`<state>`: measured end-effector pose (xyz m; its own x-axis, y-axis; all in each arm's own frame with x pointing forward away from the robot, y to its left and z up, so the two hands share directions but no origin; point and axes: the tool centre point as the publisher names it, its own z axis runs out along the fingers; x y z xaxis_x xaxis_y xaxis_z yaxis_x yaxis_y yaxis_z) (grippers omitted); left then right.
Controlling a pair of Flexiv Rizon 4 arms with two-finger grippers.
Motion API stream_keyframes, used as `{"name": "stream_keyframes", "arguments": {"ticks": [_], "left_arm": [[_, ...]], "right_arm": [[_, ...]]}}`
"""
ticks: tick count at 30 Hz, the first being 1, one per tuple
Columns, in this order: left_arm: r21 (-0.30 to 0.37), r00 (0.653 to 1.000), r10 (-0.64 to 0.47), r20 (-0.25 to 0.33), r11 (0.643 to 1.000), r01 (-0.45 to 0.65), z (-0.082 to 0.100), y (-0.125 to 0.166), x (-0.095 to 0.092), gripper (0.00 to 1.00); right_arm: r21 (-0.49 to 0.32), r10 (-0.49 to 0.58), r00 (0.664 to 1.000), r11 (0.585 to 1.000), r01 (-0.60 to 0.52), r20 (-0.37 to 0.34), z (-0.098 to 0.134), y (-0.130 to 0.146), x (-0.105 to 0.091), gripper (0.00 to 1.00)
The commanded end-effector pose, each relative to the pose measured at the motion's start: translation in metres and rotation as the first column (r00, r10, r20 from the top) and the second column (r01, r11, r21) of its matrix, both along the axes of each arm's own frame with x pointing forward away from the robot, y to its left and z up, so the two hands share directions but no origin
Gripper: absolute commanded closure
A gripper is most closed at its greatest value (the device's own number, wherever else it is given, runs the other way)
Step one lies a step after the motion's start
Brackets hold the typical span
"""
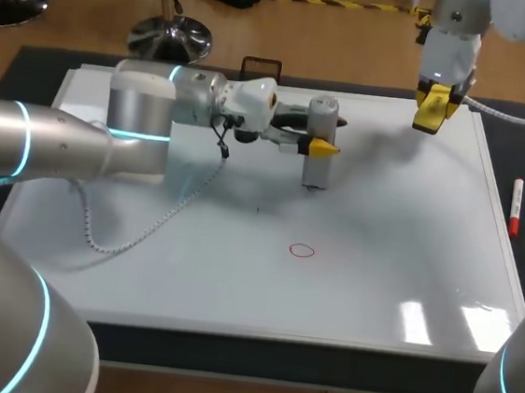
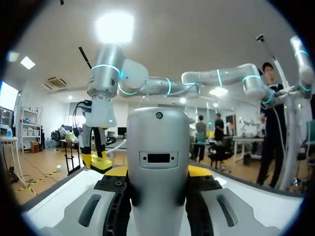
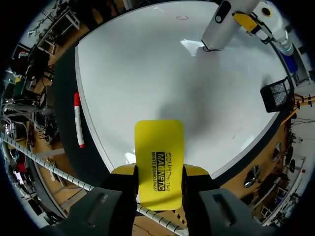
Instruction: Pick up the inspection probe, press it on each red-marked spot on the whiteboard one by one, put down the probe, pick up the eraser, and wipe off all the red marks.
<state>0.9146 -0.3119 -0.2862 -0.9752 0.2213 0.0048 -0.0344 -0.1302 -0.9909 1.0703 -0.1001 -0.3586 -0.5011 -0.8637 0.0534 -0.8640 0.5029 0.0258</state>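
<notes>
The grey cylindrical probe (image 1: 320,128) stands upright with its tip on the whiteboard (image 1: 235,278). My left gripper (image 1: 316,148) is shut on it from the side. In the left wrist view the probe (image 2: 158,147) fills the space between the fingers of the left gripper (image 2: 158,173). One red circle (image 1: 302,249) is drawn nearer the front, apart from the probe's tip. My right gripper (image 1: 439,101) hangs above the board's far right corner, shut on the yellow eraser (image 1: 428,118). In the right wrist view the eraser (image 3: 159,142) sits in that gripper (image 3: 159,172), well above the board.
A red marker pen (image 1: 516,206) lies on the dark mat right of the whiteboard. A small black holder (image 1: 261,65) stands beyond the board's far edge. A cable (image 1: 147,227) from the left arm trails over the board's left part.
</notes>
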Motion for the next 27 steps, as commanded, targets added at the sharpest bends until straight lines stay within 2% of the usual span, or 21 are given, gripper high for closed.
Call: {"name": "stream_keyframes", "arguments": {"ticks": [1, 27], "left_arm": [[-0.005, 1.000, -0.006, 0.000, 1.000, 0.006, -0.002, -0.004, 0.002, 1.00], [0.017, 1.000, -0.015, -0.011, 1.000, 0.015, -0.012, -0.007, -0.001, 1.00]], "right_arm": [[-0.004, 0.002, 1.000, 1.000, -0.002, -0.002, 0.001, 0.000, 0.001, 1.00], [-0.004, 0.002, 1.000, 1.000, -0.002, -0.002, 0.001, 0.000, 0.001, 1.00]]}}
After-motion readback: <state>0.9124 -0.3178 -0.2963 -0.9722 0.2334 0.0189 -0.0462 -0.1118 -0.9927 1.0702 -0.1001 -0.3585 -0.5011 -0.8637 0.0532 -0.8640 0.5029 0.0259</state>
